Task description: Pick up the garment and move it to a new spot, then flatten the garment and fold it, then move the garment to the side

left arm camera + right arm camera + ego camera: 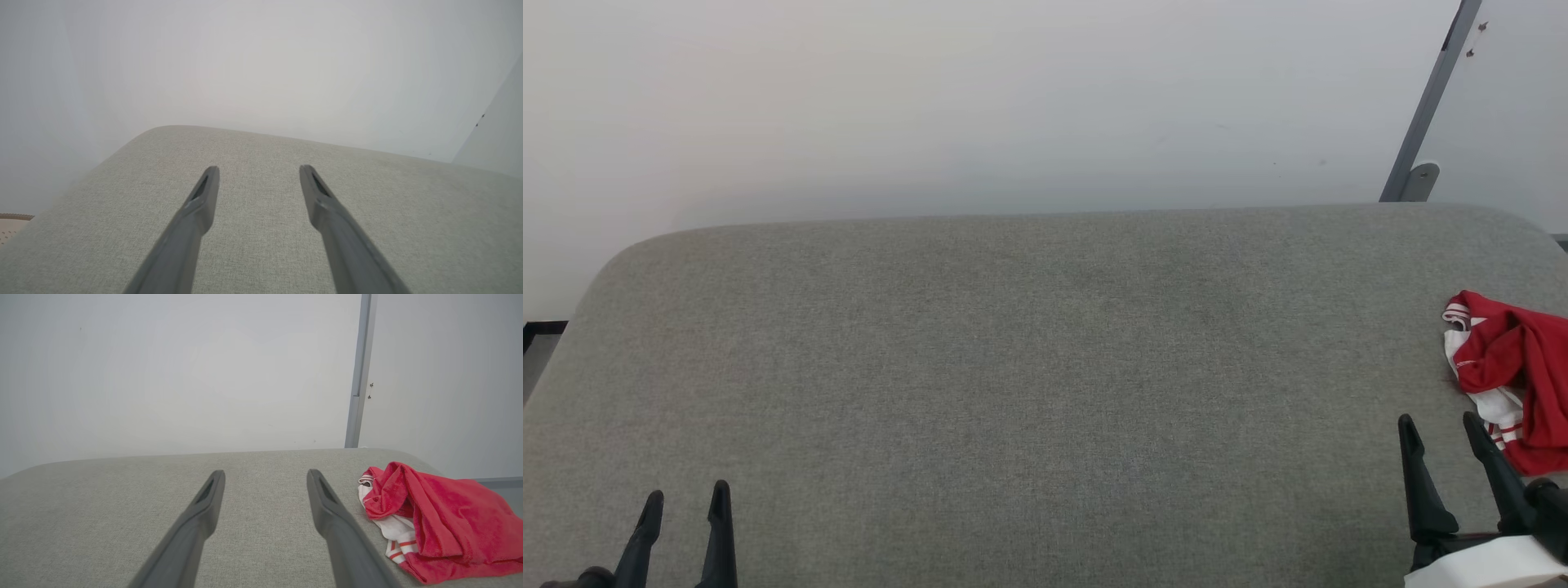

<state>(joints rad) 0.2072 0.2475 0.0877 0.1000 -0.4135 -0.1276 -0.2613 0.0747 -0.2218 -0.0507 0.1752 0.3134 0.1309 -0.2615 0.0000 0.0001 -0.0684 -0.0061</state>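
Garment (1515, 376), crumpled soft red fabric, lies on woven grey cushion (1013, 367).

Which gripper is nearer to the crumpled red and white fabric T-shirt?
Right. The right gripper is close beside the crumpled red and white fabric T-shirt; the left gripper is far across the grey fabric surface.

The counter (1045, 367) is showing grey woven cloth, matt and slightly rough. At three o'clock the shirt (1527, 359) is lying as soft, fuzzy cloth. The left end effector (688, 490) and right end effector (1437, 418) are looking like matt dark plastic.
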